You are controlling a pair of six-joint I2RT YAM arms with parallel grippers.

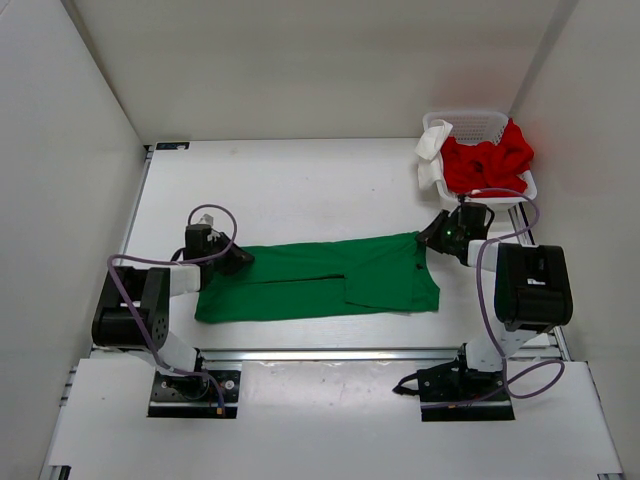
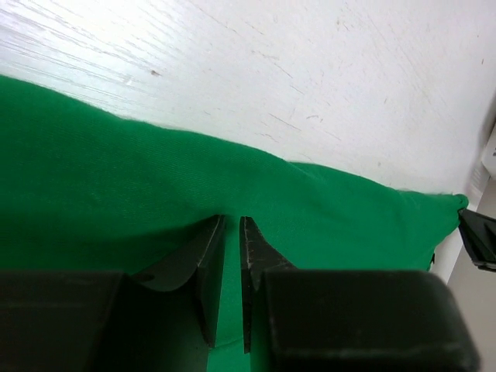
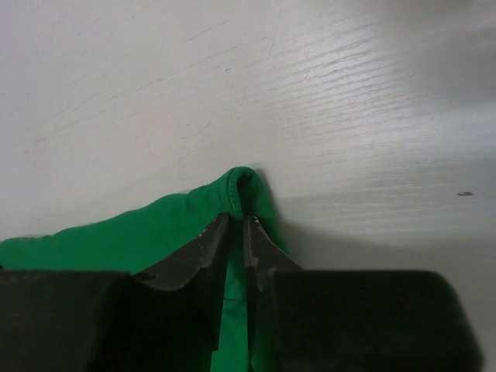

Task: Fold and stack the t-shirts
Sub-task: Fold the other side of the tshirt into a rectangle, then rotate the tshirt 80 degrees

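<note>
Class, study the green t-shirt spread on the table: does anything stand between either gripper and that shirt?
Nothing visible does. The left gripper has its jaws on the green t-shirt at one end; the right gripper pinches a fold at the other. The basket stands apart from the shirt, at the far right.

We hold both arms low, elbows bent outward and wrists turned inward. Our left gripper (image 1: pixel 238 258) points right and our right gripper (image 1: pixel 435 235) points left. Each has its jaws nearly together, pinching the green t-shirt (image 1: pixel 320 280).
</note>
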